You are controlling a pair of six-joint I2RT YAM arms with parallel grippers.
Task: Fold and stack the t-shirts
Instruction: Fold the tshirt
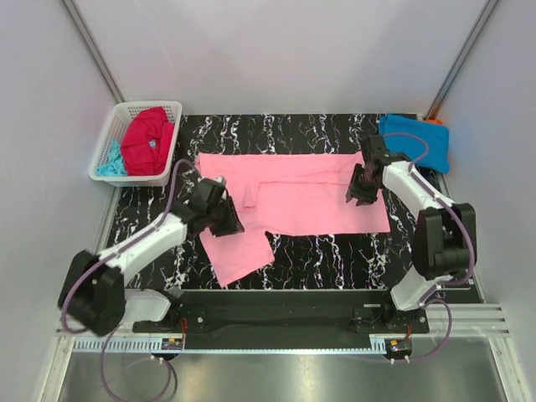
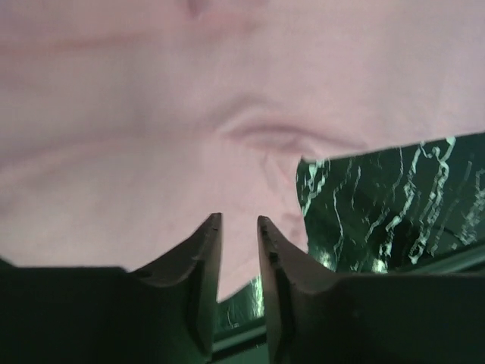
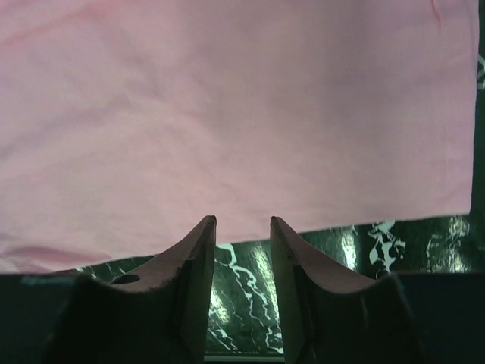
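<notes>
**Pink tee spread flat, both pincers above it, nothing gripped**

The pink t-shirt lies spread on the black marbled surface, in the middle, long side running left to right. One flap of it sticks out toward the near edge on the left. The cloth is mostly smooth. The left wrist view shows a few soft creases and a notch in the shirt's edge where the surface shows through.

The left pincer is over the near-left part of the shirt, beside that flap. In its wrist view the fingers are a narrow gap apart with no cloth between them, tips over pink cloth. They do not touch it.

The right pincer is over the right end of the same shirt. In its wrist view the fingers stand a bit wider apart, with bare surface visible in the gap. The tips sit right at the shirt's straight edge and hold nothing.

Other shirts:
- The blue t-shirt is folded at the far-right corner of the surface, just behind the right pincer.
- The orange t-shirt shows only as a sliver at the blue one's far edge; it looks to be under it.
- The red t-shirt is bunched in the white basket at the far left.
- The aqua t-shirt is in the same basket, at its near-left end beside the red one.
</notes>
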